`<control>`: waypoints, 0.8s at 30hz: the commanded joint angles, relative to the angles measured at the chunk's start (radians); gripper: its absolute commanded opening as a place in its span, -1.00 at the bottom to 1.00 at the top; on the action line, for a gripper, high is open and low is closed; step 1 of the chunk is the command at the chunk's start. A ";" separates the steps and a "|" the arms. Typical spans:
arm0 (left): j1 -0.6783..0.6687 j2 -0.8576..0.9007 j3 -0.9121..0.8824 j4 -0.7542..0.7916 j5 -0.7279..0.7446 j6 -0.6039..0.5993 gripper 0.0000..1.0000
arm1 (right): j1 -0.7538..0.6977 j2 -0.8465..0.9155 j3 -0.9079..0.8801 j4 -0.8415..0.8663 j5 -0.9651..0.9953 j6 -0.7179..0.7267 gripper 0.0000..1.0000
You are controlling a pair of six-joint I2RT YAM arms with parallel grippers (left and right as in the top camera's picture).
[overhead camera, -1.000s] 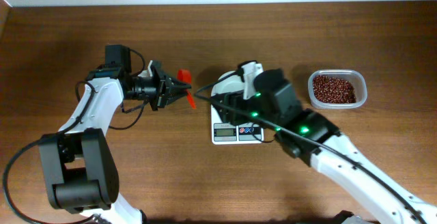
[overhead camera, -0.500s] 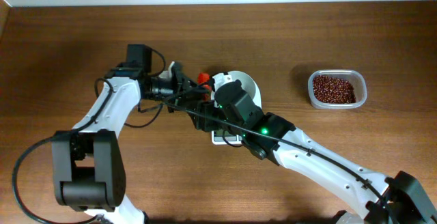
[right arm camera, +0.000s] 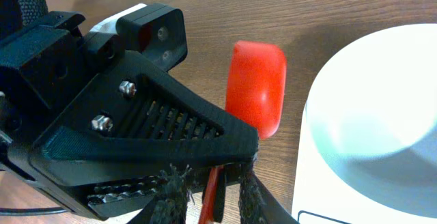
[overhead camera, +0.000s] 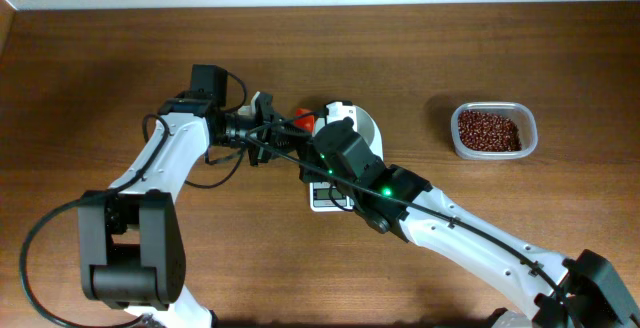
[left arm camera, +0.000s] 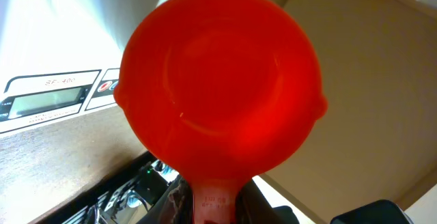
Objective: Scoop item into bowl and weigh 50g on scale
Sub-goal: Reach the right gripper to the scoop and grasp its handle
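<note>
The right arm (overhead camera: pixel 400 193) reaches across the middle of the table and covers most of the scale (overhead camera: pixel 322 196) and the near part of the bowl (overhead camera: pixel 362 128) standing on it. Only the scale's front edge and a crescent of the bowl's white rim show from overhead. A clear plastic container (overhead camera: pixel 531 134) sits well apart at the right.

The beans (overhead camera: pixel 489 130) lie in that container as a loose heap, small and dark red-brown.

The left gripper (left arm camera: pixel 215 207) is clamped on the handle of a red scoop (left arm camera: pixel 218 80), whose round cup hangs just left of the bowl. The right gripper (right arm camera: pixel 208 197) has a finger on either side of the same handle. They do not press on it yet.

Beside the scale's grey display (left arm camera: pixel 48 102) the print reads "SF-400". The raised lettering on the scoop handle is too small to read.
</note>
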 commanded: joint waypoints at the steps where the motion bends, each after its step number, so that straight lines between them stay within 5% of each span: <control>1: -0.004 0.007 0.012 0.000 0.060 -0.006 -0.95 | 0.005 0.006 0.011 0.000 0.032 0.000 -0.42; 6: -0.004 0.007 0.012 -0.003 0.058 -0.046 -0.99 | 0.005 0.006 0.011 0.000 0.031 0.000 -0.44; 15: -0.004 0.007 0.012 -0.003 0.058 -0.047 -0.93 | 0.005 0.006 0.011 0.003 0.032 -0.001 -0.91; 17: -0.004 0.007 0.012 -0.003 0.057 -0.046 -0.67 | 0.005 0.006 0.011 -0.009 0.031 -0.002 -0.92; 21: -0.004 0.007 0.012 -0.003 0.011 -0.046 -0.54 | 0.002 0.006 0.011 -0.009 0.032 -0.092 -0.92; 24: -0.003 0.007 0.012 0.003 -0.046 -0.046 -0.05 | -0.011 0.005 0.014 -0.013 0.023 -0.112 -0.92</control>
